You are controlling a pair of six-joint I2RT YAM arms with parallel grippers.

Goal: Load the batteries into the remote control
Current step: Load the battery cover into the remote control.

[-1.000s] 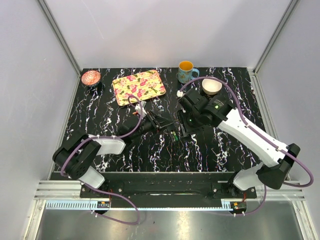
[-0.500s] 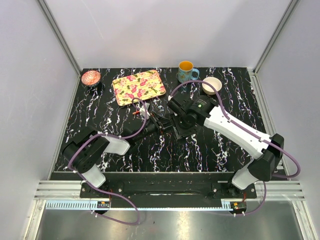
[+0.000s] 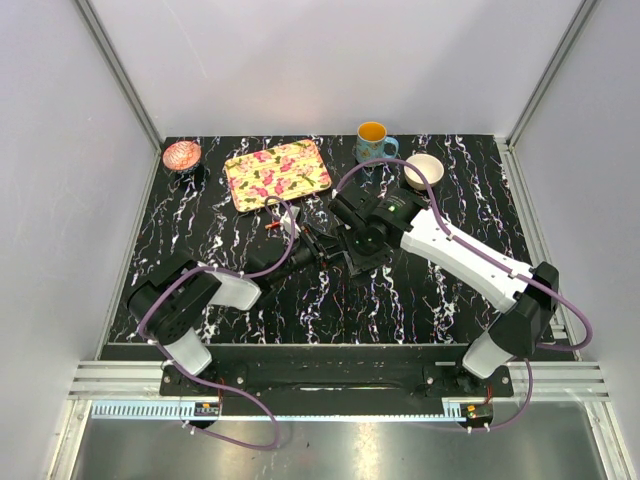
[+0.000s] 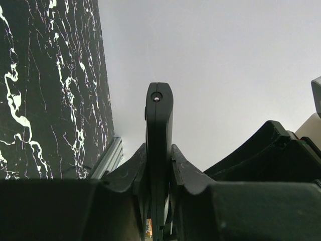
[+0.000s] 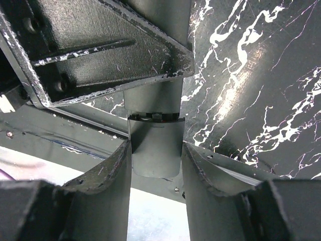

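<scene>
Mid-table [image 3: 400, 300], the left gripper [image 4: 159, 155] is clamped tight on the remote control [image 4: 159, 120], which sticks out edge-on between its fingers. The right gripper [image 5: 155, 145] meets it head-on, its fingers pressed against both sides of the remote's battery cover. From above, the two black grippers hide the remote almost wholly where they meet. Beyond them stand a floral tray [image 3: 278, 173], a white bowl [image 3: 423, 172], a blue mug [image 3: 373, 143] and a pink dish [image 3: 182, 155].
</scene>
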